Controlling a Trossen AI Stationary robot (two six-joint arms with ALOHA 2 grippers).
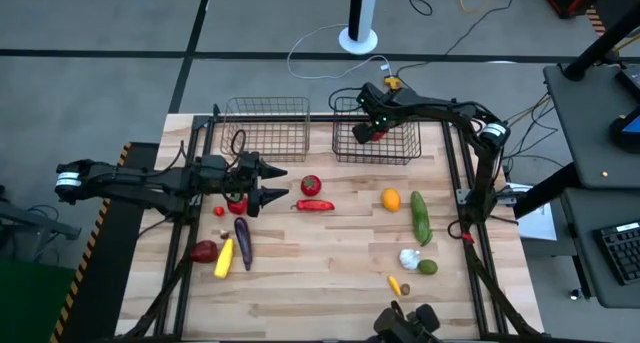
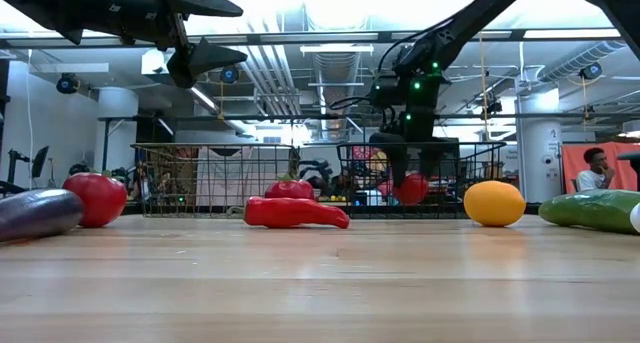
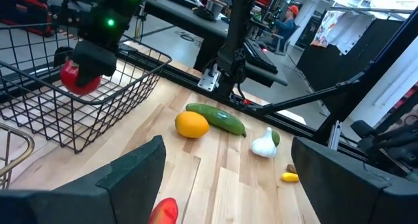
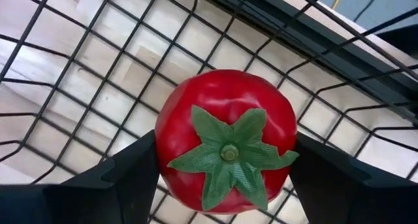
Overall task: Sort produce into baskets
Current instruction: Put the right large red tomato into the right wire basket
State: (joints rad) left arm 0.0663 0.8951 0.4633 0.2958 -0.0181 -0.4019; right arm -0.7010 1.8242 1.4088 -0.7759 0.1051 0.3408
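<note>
Red tomato (image 4: 225,140) pinched by right gripper (image 1: 370,131) fingers, hides its base; left gripper (image 1: 272,183) fingers spread.

both arms are matte black, chunky jointed segments with black cables along them. the left arm (image 1: 150,181) has a white ring at its far left joint, the right arm (image 1: 440,111) one near upper right. green leds glow on the right wrist.
</note>
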